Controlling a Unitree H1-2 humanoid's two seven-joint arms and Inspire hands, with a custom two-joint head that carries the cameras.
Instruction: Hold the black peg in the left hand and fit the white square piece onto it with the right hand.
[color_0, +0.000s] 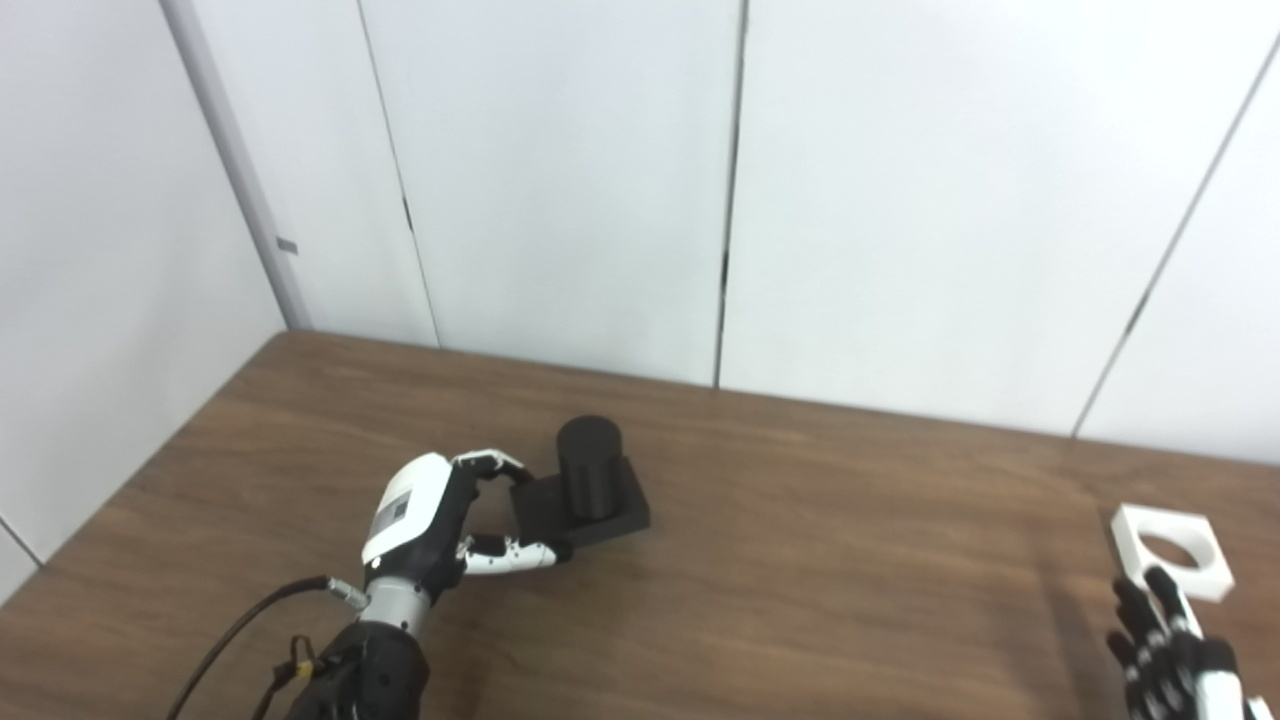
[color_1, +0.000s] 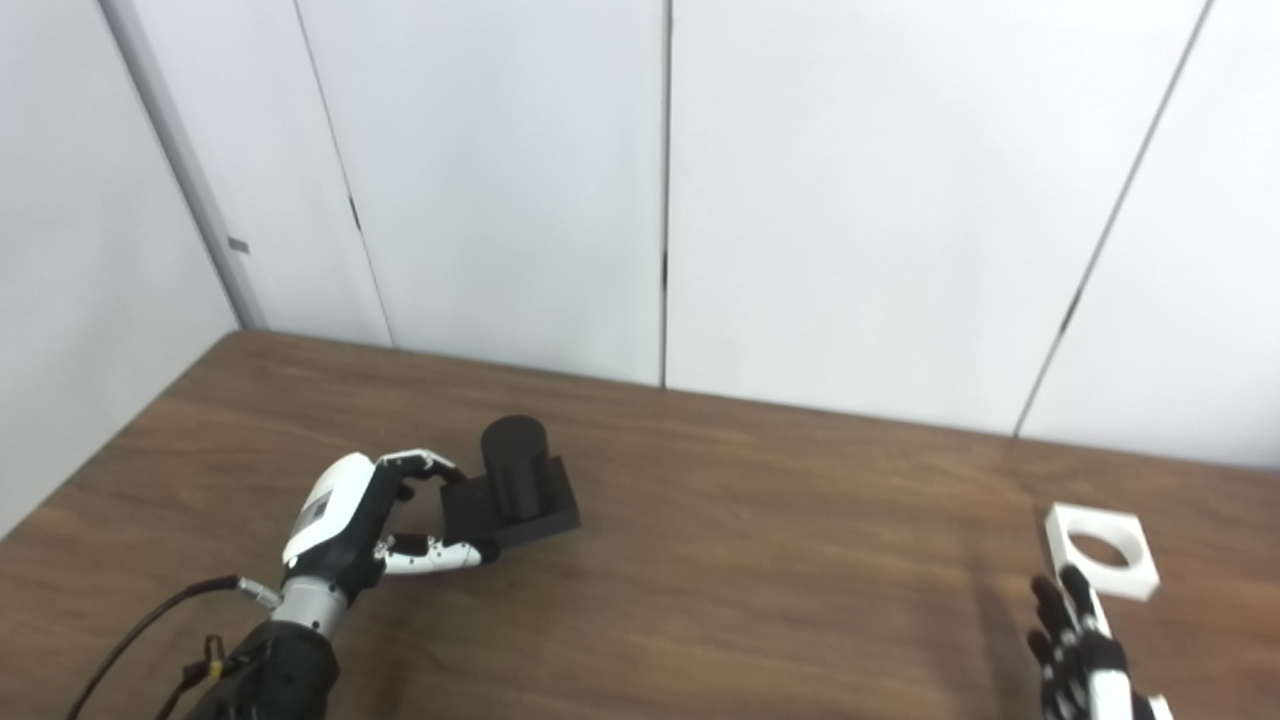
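So the left robot hand (color_0: 425, 520) is curled around the near-left corner of the black peg (color_0: 590, 480), fingers on the far edge of its square base and thumb on the near edge. The peg sits upright on the brown desk (color_0: 800, 560), left of centre. The right robot hand (color_1: 1080, 650) is low at the bottom right corner, fingers spread apart and holding nothing, tips just short of the white square piece (color_1: 1100, 550). That piece lies flat near the desk's right side, round hole facing up, well apart from the peg.
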